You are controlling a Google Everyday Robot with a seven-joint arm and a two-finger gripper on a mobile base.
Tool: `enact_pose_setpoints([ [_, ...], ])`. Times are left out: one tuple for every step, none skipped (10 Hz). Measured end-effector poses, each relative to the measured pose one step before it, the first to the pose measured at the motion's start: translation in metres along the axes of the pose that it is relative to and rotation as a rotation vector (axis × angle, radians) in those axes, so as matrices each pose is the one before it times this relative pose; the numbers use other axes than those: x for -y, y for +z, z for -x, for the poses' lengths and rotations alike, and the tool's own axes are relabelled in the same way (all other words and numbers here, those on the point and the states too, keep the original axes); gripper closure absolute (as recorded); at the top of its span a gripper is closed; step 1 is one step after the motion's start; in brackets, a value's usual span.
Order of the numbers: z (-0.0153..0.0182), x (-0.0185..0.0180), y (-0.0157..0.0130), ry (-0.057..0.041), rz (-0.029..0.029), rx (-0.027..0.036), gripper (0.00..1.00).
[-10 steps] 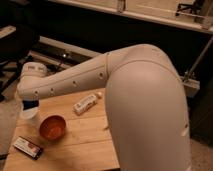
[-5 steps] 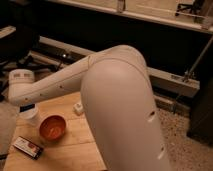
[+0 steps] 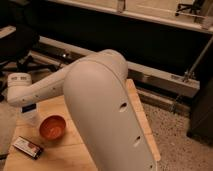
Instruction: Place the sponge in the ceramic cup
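Observation:
My white arm sweeps from the lower right across the wooden table [image 3: 60,155] to the far left. Its end carries the gripper [image 3: 25,103], which hangs tilted near the ceramic cup [image 3: 31,118], a small white cylinder near the table's left edge. A small dark block, the sponge [image 3: 29,108], shows between the arm's end and the cup's rim. I cannot see whether it touches the cup. The arm's bulk hides much of the table's middle.
A red-orange bowl [image 3: 52,127] sits just right of the cup. Near the front left corner lies a flat black-and-white box [image 3: 28,148]. A dark wall and metal rail [image 3: 155,80] run behind the table, with speckled floor [image 3: 180,135] to its right.
The arm's elbow has swung nearer and now hides more of the table, including a light packet seen earlier. The arm's end has dropped a little towards the cup.

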Motion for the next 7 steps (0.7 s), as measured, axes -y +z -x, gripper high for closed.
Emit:
enact_pose_setpoints([
  [-0.0054,-0.00102,0.00623,0.00466,0.00621,-0.01469,1.0],
  [-0.00495,-0.00144,0.00482,0.00608,0.0093,-0.01414,1.0],
  [-0.00326,-0.0012,0.00306,0.0065,0.01011,-0.01076,1.0],
  [-0.00075,-0.00081,0.00089,0.00431,0.00719,-0.00493,1.0],
  [0.00161,-0.00062,-0.00087,0.00352,0.00559,-0.00041,1.0],
  [0.00233,-0.00024,-0.00132,0.00281,0.00428,0.00077,1.0],
  [0.00398,-0.00114,-0.00274,0.00164,0.00477,0.00306,1.0],
])
